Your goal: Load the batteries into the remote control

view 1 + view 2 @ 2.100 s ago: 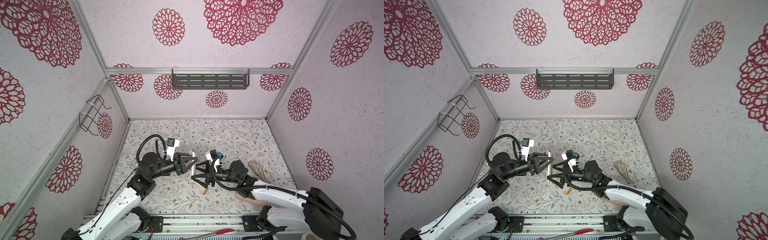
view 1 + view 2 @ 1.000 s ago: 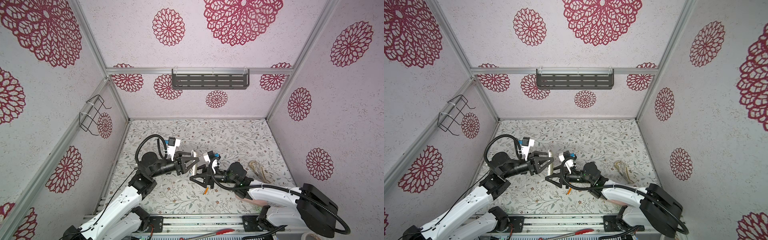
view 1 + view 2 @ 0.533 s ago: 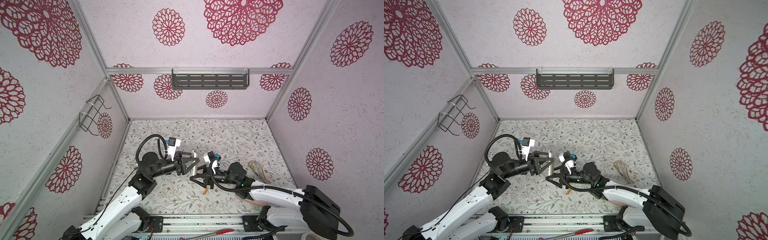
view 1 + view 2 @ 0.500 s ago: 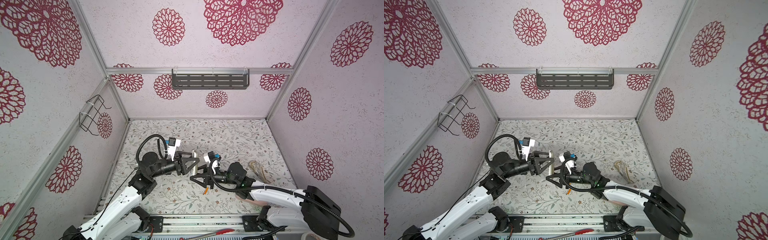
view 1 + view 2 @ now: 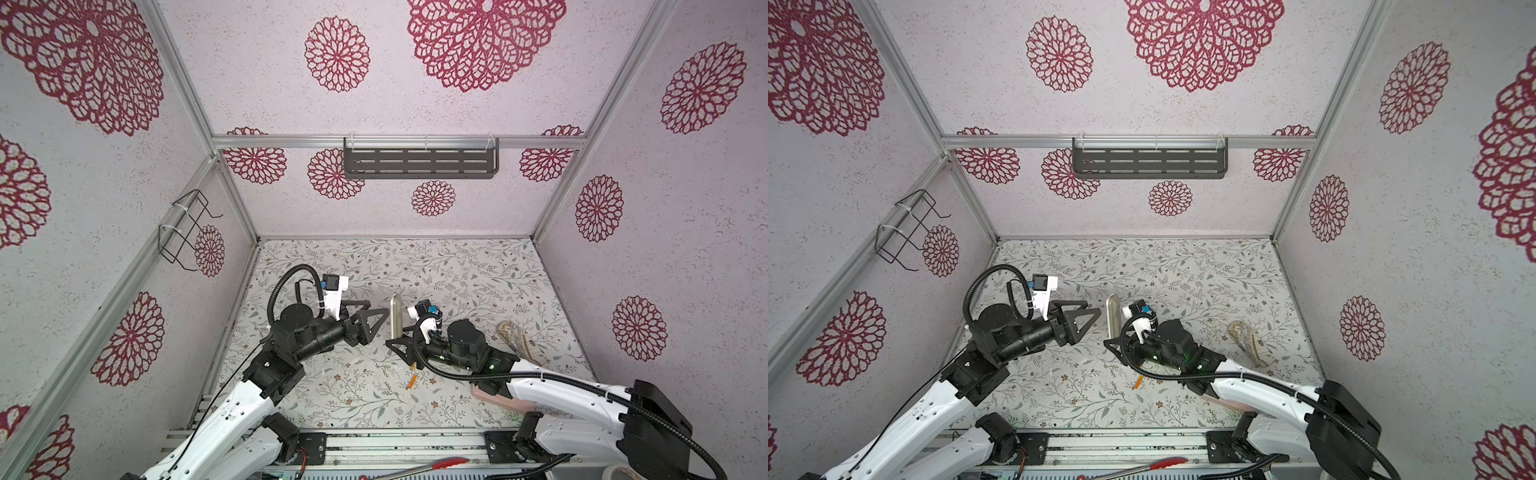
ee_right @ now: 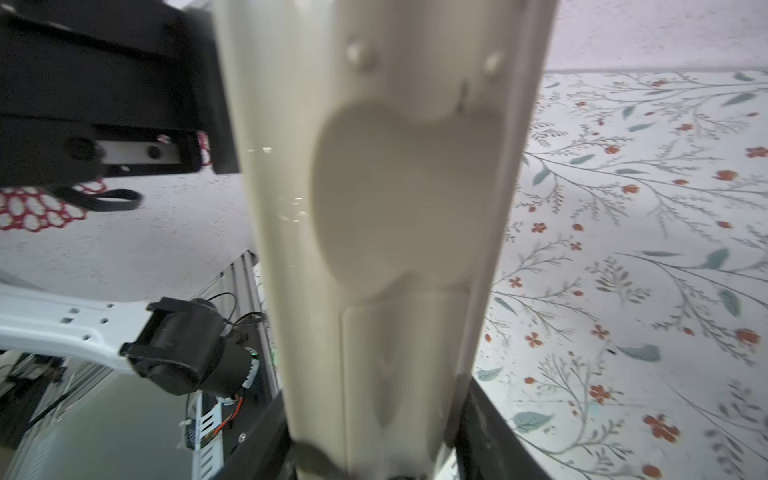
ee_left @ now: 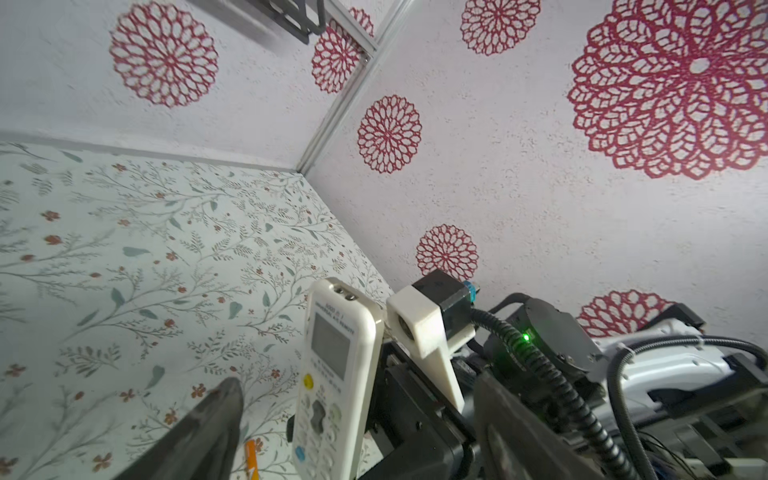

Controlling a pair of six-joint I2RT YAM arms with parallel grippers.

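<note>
While the right gripper (image 5: 400,340) clamps the remote control (image 5: 396,314) upright, the left gripper (image 5: 377,305), jaws apart, should pull clear without nudging it

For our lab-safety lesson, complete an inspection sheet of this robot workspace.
Surface: floral-print tabletop, no spills seen.
Job's things: slim white rectangular remote control held upright, back cover looks closed; two small orange cylindrical batteries on the tabletop.
Clutter: pink rounded oblong pad under the right arm; pale patterned object, unidentifiable.
Grippers: left pincer open beside the remote, holding nothing; right pincer shut on its lower end.
Cables: black corrugated hoses looping along both arms.
Surroundings: grey slotted shelf on back wall; black wire rack on side wall.
</note>
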